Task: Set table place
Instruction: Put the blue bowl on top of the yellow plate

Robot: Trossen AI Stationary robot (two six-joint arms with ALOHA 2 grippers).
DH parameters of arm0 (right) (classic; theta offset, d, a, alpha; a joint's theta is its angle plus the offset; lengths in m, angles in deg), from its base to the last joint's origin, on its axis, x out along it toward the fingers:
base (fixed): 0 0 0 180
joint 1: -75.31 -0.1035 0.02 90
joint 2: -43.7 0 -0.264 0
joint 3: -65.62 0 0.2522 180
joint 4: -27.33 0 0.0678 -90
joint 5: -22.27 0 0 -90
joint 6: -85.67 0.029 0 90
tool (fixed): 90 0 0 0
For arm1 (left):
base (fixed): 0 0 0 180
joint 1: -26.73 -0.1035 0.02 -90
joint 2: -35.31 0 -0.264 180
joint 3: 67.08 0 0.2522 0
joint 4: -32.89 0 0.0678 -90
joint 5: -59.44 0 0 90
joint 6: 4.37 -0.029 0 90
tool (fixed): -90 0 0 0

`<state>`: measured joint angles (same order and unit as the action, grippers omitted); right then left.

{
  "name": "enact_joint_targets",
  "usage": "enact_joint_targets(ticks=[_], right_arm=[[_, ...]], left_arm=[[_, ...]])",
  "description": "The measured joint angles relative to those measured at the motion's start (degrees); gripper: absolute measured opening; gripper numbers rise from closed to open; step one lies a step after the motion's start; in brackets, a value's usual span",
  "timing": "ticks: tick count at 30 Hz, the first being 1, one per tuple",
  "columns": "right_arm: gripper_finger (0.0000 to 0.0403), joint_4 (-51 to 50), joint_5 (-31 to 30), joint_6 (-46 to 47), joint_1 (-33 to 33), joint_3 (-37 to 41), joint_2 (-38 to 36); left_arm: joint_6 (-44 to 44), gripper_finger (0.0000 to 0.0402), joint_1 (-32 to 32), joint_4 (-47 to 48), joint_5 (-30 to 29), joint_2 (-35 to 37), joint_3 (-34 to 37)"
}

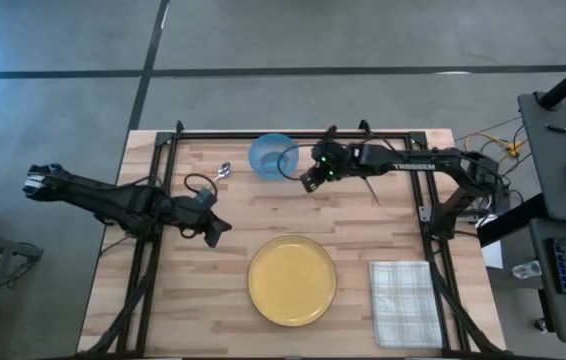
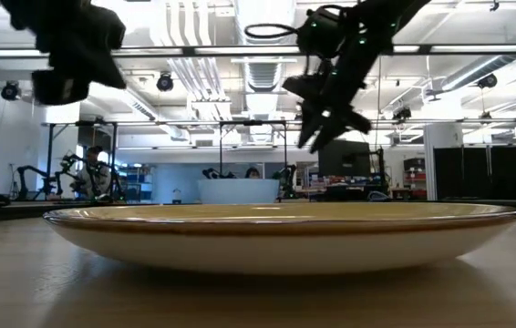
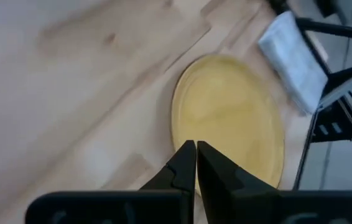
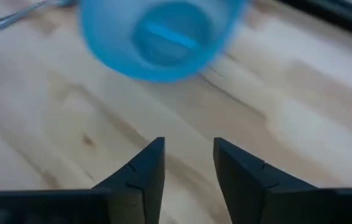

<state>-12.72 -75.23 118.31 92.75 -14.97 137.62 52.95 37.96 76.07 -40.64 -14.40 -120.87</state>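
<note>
Here your right gripper (image 1: 307,181) hangs with fingers parted, empty, beside the blue bowl (image 1: 274,156) near the table's (image 1: 163,300) far edge. Your left gripper (image 1: 219,229), fingers pressed together and empty, hovers beside the yellow plate (image 1: 292,280) at the near edge.

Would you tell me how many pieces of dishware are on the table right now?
2: a yellow plate near the front edge, beside the checked napkin, and a blue bowl at the far edge by the right gripper.
</note>
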Motion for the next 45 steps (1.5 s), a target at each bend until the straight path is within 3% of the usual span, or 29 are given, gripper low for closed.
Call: enact_joint_targets(ticks=[3,7,17,30,45], right_arm=[[0.0135,0.6,3.1,-13.4,0.0,-4.6,2.9],[0.0136,-3.9,1.9,-28.4,-0.8,-12.4,8.7],[0.0137,-17.4,1.4,-44.7,-0.1,-31.1,24.6],[0.0137,-31.3,1.8,-52.6,-1.9,-49.8,35.6],[0.0139,-30.7,1.4,-54.0,-2.6,-51.0,38.6]], left_arm=[[-6.7,0.0,0.0,-0.5,-0.9,-0.1,-1.9],[-9.9,0.0,0.0,-0.4,-0.9,-0.5,-2.8],[-6.7,0.0,0.0,0.1,-0.7,-0.9,-1.8],[-7.2,0.0,0.0,0.2,-0.9,-3.5,-0.9],[-8.4,0.0,0.0,3.2,-0.9,-3.1,0.9]])
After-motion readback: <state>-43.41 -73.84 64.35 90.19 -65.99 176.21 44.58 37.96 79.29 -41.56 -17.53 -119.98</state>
